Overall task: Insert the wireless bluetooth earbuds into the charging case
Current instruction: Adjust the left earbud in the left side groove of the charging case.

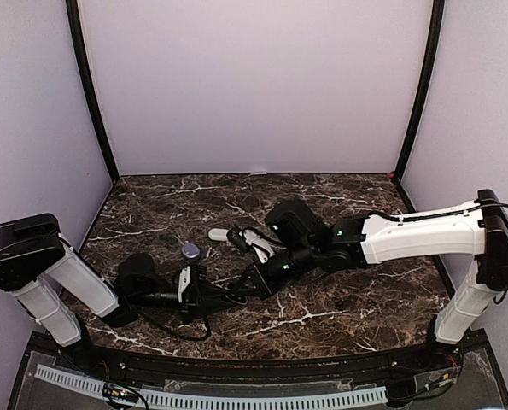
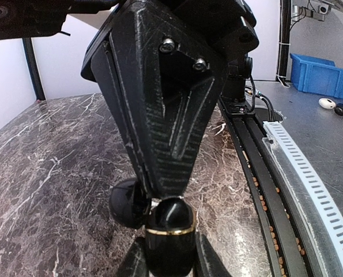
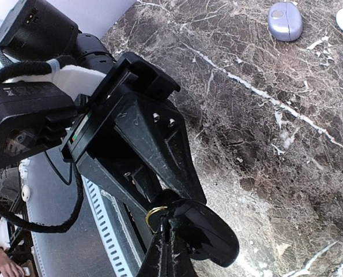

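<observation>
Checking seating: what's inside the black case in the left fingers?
Only a gold ring on the black case shows. The right fingers cover its top, so any earbud inside is hidden.

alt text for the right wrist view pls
Right end effector, shut, has its tips at the gold-rimmed mouth of a glossy black charging case gripped by the left end effector. Beyond them, a purple case lies on the dark marble table.
</observation>
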Available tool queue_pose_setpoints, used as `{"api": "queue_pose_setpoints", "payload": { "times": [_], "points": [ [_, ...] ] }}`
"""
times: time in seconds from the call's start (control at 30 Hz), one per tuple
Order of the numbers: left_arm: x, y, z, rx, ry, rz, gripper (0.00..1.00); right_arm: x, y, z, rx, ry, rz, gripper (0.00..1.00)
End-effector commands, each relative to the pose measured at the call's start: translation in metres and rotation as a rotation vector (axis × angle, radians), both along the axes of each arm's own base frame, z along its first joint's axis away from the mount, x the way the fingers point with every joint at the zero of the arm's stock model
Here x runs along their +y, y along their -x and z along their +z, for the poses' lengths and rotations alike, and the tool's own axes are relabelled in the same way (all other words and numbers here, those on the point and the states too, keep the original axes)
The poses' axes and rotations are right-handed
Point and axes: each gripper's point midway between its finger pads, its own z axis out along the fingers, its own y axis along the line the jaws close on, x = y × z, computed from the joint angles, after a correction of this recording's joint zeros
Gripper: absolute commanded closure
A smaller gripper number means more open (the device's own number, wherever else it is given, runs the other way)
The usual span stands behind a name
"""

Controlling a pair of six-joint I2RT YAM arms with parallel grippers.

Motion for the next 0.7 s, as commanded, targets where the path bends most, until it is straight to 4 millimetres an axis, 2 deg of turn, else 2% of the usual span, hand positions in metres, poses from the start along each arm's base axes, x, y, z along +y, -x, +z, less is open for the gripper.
{"api": "queue_pose_setpoints", "payload": {
  "times": [0.0, 0.13, 0.27, 0.33, 0.37, 0.57, 0.6, 0.67],
  "points": [
    [0.000, 0.001, 0.012, -0.009, 0.038, -0.012, 0.92, 0.011, 0.001, 0.003, -0.004, -0.022, 0.028, 1.00],
    [-0.001, 0.001, 0.011, -0.008, 0.037, -0.012, 0.92, 0.010, 0.000, 0.009, -0.020, -0.030, 0.022, 1.00],
    [0.000, 0.001, 0.012, -0.012, 0.039, -0.009, 0.92, 0.003, -0.004, 0.023, -0.064, -0.040, 0.003, 1.00],
    [0.000, 0.001, 0.012, -0.013, 0.039, -0.007, 0.92, -0.002, -0.007, 0.020, -0.082, -0.017, -0.010, 1.00],
    [0.000, 0.001, 0.012, -0.014, 0.039, -0.006, 0.92, -0.007, -0.007, 0.031, -0.100, -0.035, -0.018, 1.00],
    [0.001, 0.000, 0.013, -0.016, 0.040, 0.000, 0.92, -0.037, -0.017, 0.044, -0.176, 0.016, -0.112, 1.00],
    [0.001, 0.000, 0.013, -0.017, 0.042, 0.001, 0.92, -0.049, -0.017, 0.032, -0.177, 0.058, -0.131, 0.98],
    [0.001, -0.002, 0.015, -0.016, 0.047, 0.010, 0.92, -0.065, -0.020, 0.027, -0.187, 0.100, -0.172, 0.95]
  ]
}}
